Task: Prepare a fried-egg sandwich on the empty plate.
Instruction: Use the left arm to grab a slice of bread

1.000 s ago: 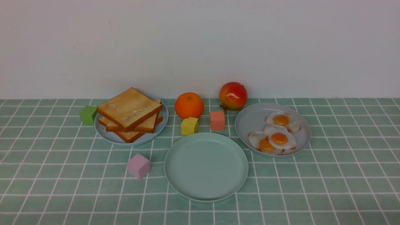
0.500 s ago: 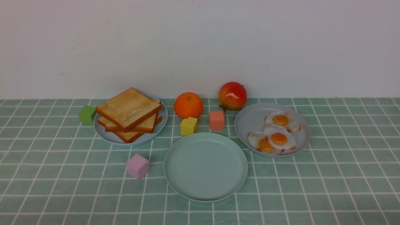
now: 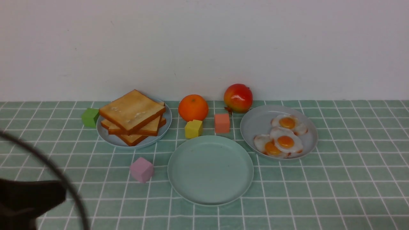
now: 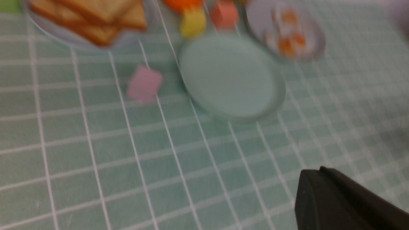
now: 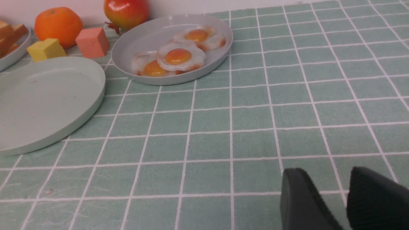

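My left tool (image 4: pixel 319 195) closed. My right tool (image 5: pixel 334 182) slightly open, empty, above green checked bench (image 3: pixel 335 191). Round mint-green plate (image 3: pixel 211 169) bare, frame centre. Square golden-brown toast slices (image 3: pixel 132 110) stacked left of centre. Glossy white fried eggs (image 3: pixel 285 141) right of centre.

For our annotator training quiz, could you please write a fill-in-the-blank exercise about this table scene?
1. The grey plate holds ___ fried eggs.
2. The toast is stacked on the pale-blue plate, while the mint-green plate is ___.
3. The cube just left of the mint-green plate is ___.
4. The block directly in front of the orange is ___.

Missing words: three; empty; pink; yellow.
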You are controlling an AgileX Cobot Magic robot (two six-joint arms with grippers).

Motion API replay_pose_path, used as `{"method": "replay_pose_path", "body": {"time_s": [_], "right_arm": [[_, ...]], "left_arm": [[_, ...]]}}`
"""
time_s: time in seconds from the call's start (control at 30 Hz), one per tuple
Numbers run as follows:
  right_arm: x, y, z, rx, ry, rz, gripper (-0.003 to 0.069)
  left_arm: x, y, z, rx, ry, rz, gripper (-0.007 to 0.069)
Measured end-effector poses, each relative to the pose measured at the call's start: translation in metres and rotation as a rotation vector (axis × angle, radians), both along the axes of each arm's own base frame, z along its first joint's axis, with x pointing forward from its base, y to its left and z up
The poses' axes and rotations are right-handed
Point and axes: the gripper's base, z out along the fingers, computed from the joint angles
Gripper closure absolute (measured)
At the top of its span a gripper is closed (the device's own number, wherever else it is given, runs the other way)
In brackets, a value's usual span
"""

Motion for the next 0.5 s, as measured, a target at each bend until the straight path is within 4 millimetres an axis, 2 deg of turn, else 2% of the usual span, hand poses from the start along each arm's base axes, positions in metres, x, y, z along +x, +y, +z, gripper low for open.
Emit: {"method": "replay_pose_path", "body": {"time_s": [0.03, 0.13, 0.2, 0.23, 0.27, 0.37, 0.43, 0.47, 0.5], "right_arm": [[0.000, 0.000, 0.000, 0.021, -0.003, -0.002, 0.0418], [0.002, 0.004, 0.004, 0.261, -0.039, -0.025, 0.0418], [0.003, 0.005, 0.010, 0.428, -0.090, -0.047, 0.0418], [0.003, 0.004, 0.011, 0.444, -0.101, -0.051, 0.0418], [0.004, 0.003, 0.015, 0.526, -0.137, -0.066, 0.0418], [0.003, 0.004, 0.023, 0.638, -0.166, -0.071, 0.0419], [-0.001, 0.010, 0.042, 0.620, -0.133, -0.005, 0.0443], [-0.001, 0.011, 0.045, 0.614, -0.134, 0.005, 0.0443], [-0.004, 0.017, 0.076, 0.525, -0.090, 0.086, 0.0487]], "left_arm": [[0.002, -0.001, -0.001, 0.002, 0.010, -0.005, 0.0637], [0.030, -0.013, 0.006, 0.105, 0.071, -0.068, 0.0637], [0.049, -0.018, 0.000, 0.148, 0.106, -0.069, 0.0637], [0.049, -0.017, 0.001, 0.150, 0.102, -0.068, 0.0637], [0.063, -0.020, -0.005, 0.174, 0.134, -0.064, 0.0637], [0.084, -0.025, -0.013, 0.209, 0.183, -0.062, 0.0637], [0.099, -0.029, -0.014, 0.227, 0.192, -0.060, 0.0637], [0.101, -0.029, -0.012, 0.228, 0.185, -0.060, 0.0637], [0.114, -0.034, -0.010, 0.248, 0.166, -0.065, 0.0637]]}}
